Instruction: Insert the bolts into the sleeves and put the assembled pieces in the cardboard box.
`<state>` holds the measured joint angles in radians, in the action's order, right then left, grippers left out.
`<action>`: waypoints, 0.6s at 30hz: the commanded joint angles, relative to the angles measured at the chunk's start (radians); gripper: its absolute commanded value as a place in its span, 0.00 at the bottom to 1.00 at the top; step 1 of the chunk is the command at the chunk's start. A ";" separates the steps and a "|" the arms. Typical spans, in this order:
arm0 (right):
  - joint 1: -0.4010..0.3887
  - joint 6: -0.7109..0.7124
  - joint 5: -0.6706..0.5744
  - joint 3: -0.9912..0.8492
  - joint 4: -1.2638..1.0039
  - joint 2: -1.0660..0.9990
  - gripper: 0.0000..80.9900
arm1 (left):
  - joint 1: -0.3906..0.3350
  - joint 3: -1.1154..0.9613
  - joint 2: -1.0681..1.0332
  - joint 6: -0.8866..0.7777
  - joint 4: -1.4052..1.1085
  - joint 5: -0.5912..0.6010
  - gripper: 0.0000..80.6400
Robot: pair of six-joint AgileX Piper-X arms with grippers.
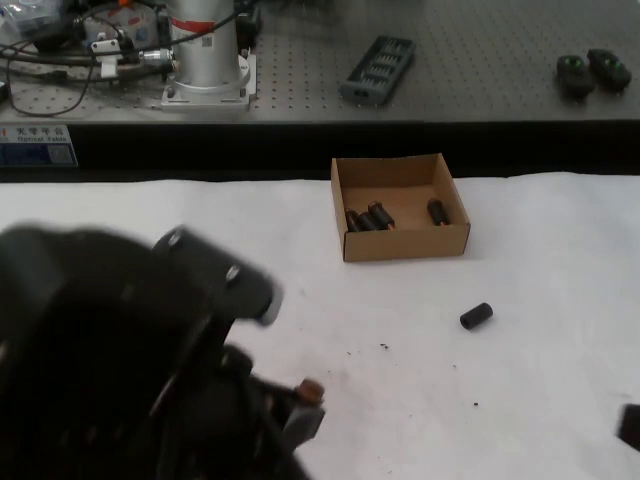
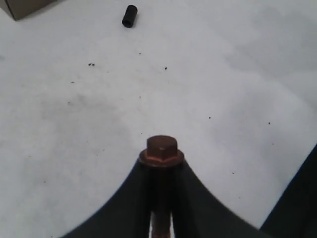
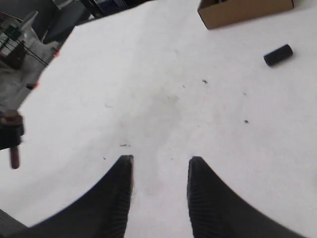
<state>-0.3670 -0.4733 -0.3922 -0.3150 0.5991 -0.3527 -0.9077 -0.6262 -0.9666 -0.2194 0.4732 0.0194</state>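
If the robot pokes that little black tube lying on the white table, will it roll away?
Probably: the sleeve lies on its side and looks round, so a sideways poke may roll it. It looks stiff, and, being small beside the cardboard box, likely light.

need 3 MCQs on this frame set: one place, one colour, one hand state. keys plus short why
1. The loose sleeve lies: A on the floor; B on the white sheet, outside the cardboard box; C inside the box.
2. The head of the bolt in the left hand is: A blue; B white; C copper-brown.
3. The right hand is: A open and empty; B shut on a sleeve; C shut on a bolt.
Key: 1 B, it rests on bare sheet apart from the box; 2 C, the hex head shows copper-brown; 3 A, bare sheet shows between its fingers.
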 commanded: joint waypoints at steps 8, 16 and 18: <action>0.004 -0.006 0.085 -0.162 -0.254 -0.615 0.35 | -0.060 0.136 0.096 -0.084 -0.135 -0.043 0.01; 0.007 -0.006 0.216 -0.404 -0.254 -0.986 0.35 | -0.095 0.211 0.104 -0.094 -0.237 -0.094 0.01; 0.007 -0.029 0.252 -0.462 -0.254 -1.049 0.35 | -0.095 0.211 0.104 -0.094 -0.237 -0.121 0.01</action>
<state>-0.3670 -0.4909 -0.1618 -0.7741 0.3690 -1.4089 -0.9980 -0.4104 -0.8729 -0.2993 0.2616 -0.0764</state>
